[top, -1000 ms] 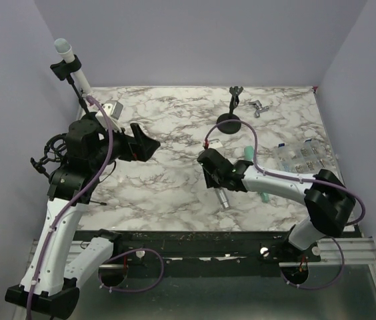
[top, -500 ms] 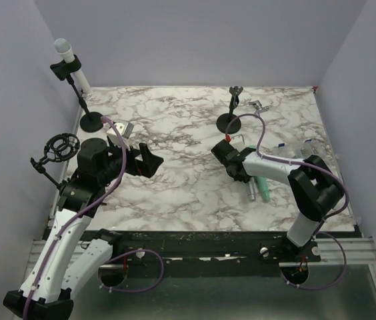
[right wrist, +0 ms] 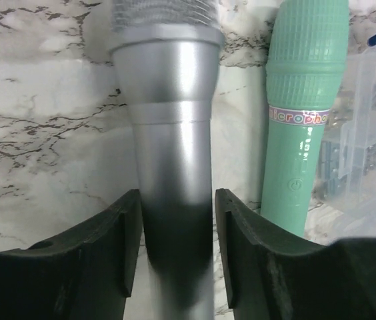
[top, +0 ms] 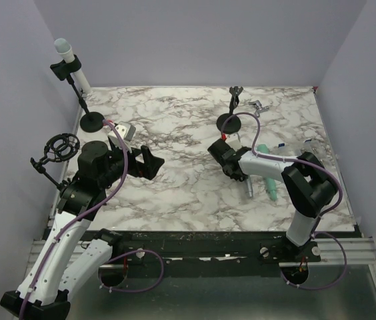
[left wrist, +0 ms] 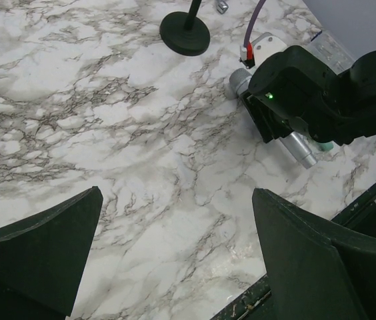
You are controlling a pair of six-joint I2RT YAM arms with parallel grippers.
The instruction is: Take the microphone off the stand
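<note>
Lettering "icropho" on green microphone (right wrist: 306,100); silver microphone (right wrist: 171,153) straddled by right gripper (right wrist: 177,207), grip not discernible; left gripper (left wrist: 176,195) released, above bench (left wrist: 75,100).

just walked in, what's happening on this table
The right gripper sits around a silver microphone lying flat on the marble table, beside a green toy microphone; whether it is squeezing is unclear. The left gripper hovers wide open over bare table, holding nothing. A short black stand at the far middle is empty, while a white microphone is clipped in the tall stand at the far left corner.
</note>
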